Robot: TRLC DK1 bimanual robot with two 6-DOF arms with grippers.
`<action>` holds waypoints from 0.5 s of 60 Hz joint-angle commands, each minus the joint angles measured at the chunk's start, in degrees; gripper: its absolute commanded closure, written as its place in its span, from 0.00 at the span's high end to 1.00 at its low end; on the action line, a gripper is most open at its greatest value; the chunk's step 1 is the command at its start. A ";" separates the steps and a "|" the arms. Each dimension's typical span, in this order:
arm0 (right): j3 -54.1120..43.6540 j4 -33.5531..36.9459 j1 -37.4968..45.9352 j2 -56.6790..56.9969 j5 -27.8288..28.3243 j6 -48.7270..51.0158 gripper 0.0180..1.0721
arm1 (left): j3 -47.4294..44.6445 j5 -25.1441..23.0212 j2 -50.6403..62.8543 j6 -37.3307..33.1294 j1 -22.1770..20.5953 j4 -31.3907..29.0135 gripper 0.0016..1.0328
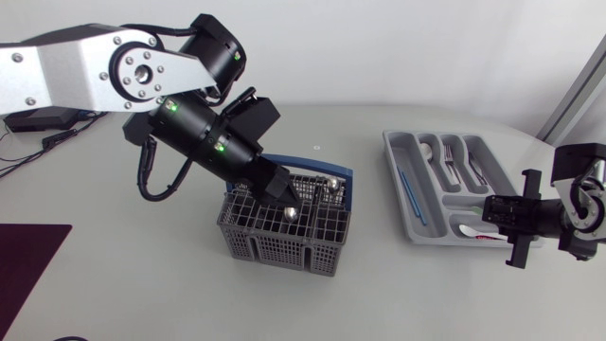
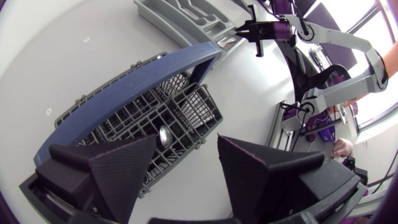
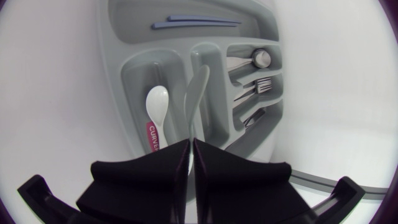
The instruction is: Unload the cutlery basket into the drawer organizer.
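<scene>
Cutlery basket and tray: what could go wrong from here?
1. The left gripper is open above the cutlery basket; its broad fingers might catch its walls or blue handle instead of the metal piece below.
2. The right gripper is shut on a pale utensil over the drawer organizer, near a divider; released there, it might land askew or on the white spoon.

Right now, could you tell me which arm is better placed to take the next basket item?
Left: the left gripper, open, hangs over a spoon in the basket; the right gripper is at the organizer, shut on a pale utensil.
</scene>
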State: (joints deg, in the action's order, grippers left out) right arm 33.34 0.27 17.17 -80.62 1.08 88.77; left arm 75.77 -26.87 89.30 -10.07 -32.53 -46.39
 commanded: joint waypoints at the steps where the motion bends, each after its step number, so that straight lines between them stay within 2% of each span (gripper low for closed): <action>1: -2.23 -2.38 -1.61 -1.91 -1.87 1.05 0.05 | -1.06 0.15 0.35 1.28 0.19 0.07 0.81; 17: -5.75 -14.95 -3.90 -8.85 -7.41 1.14 0.06 | -1.24 0.68 0.53 1.98 -0.69 0.07 0.81; 22: -6.62 -16.62 -3.90 -9.12 -7.50 1.40 0.16 | -1.50 1.38 0.53 1.98 -1.30 0.07 0.81; 25: -7.15 -17.50 -3.90 -8.68 -7.41 1.40 0.27 | -1.50 1.47 0.70 2.15 -1.66 0.16 0.81; 30: -7.59 -17.50 -3.90 -7.18 -7.23 1.32 0.38 | -1.50 1.74 0.79 2.59 -1.92 0.25 0.81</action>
State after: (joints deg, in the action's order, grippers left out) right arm 27.20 -16.51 13.63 -88.82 -5.85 88.77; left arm 75.68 -25.39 89.30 -8.91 -33.93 -46.39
